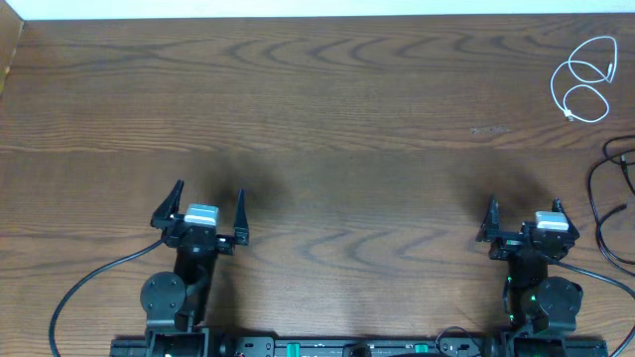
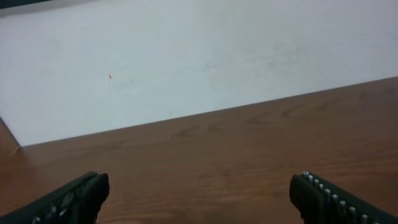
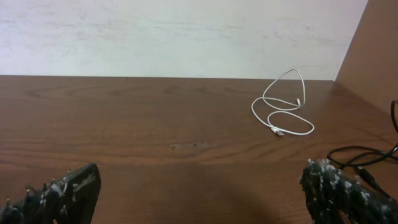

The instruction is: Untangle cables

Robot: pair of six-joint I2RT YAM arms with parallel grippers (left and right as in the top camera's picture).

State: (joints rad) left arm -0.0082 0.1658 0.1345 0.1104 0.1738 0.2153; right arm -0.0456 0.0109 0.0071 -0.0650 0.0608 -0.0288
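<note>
White cable (image 1: 585,77) lying loose, left gripper (image 1: 209,190), right gripper (image 1: 525,204) wide open, empty.

a dark brown wood-grain table (image 1: 317,109) runs up to a pale wall at its far edge. a thin white cable (image 1: 578,85) lies in loose overlapping loops near the far right corner, its small connector at the near end of the coil. a thin black cable (image 1: 592,193) curves along the right edge, apart from the white one. a faint pale scuff (image 1: 489,130) marks the wood left of them.
</note>
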